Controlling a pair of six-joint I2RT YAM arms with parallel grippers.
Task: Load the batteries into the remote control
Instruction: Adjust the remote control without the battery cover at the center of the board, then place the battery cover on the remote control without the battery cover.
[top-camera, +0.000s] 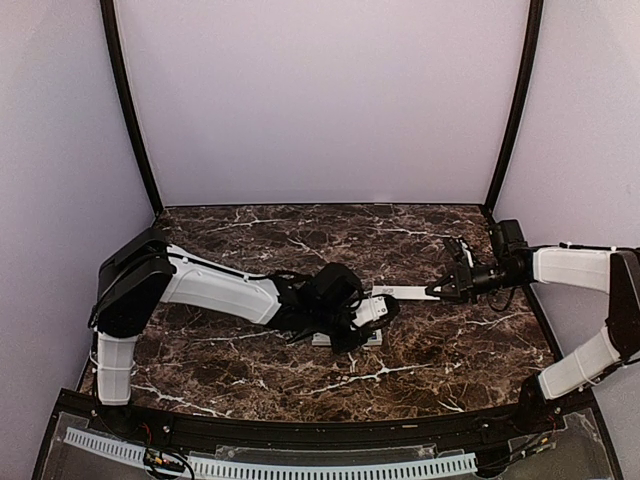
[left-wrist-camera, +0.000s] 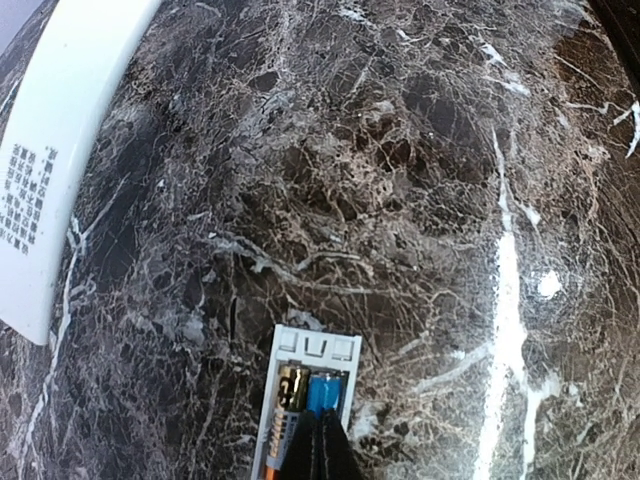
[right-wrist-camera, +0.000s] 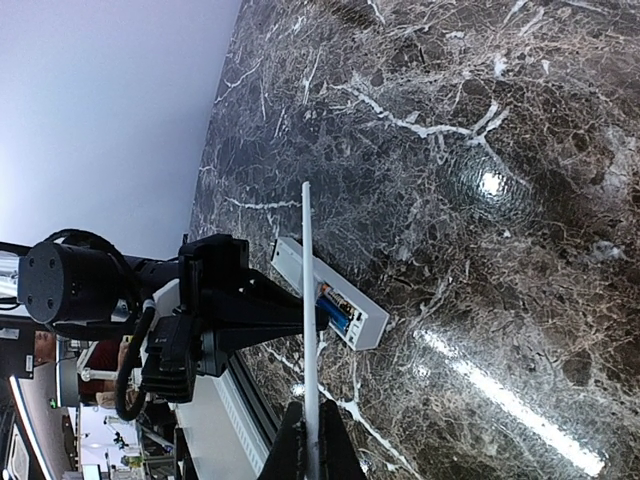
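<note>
1. The tabletop (top-camera: 430, 350) is dark brown marble with white veins.
2. The remote control (left-wrist-camera: 315, 348) is white.
3. One battery (left-wrist-camera: 323, 392) is blue, and the neighbouring cell (left-wrist-camera: 292, 388) is gold and black.
4. The flat panel (right-wrist-camera: 308, 300) is white with a patch of small dark marks.
5. The left fingers (left-wrist-camera: 335, 455) are black.
6. The walls (top-camera: 320, 100) are pale lilac.

The table (top-camera: 250, 230) under the remote control (left-wrist-camera: 318, 347) is dark brown marbled stone with white veins, polished enough to throw back lamp glare. The remote's shell is smooth, matt white plastic. Inside it, the blue battery (left-wrist-camera: 323, 392) has a glossy wrap, and the gold-and-black battery (left-wrist-camera: 292, 388) beside it is shinier. The fingers of my left gripper (left-wrist-camera: 320, 422) over them are matt black plastic. The thin white panel (right-wrist-camera: 308, 330) near the remote looks like smooth plastic.
</note>
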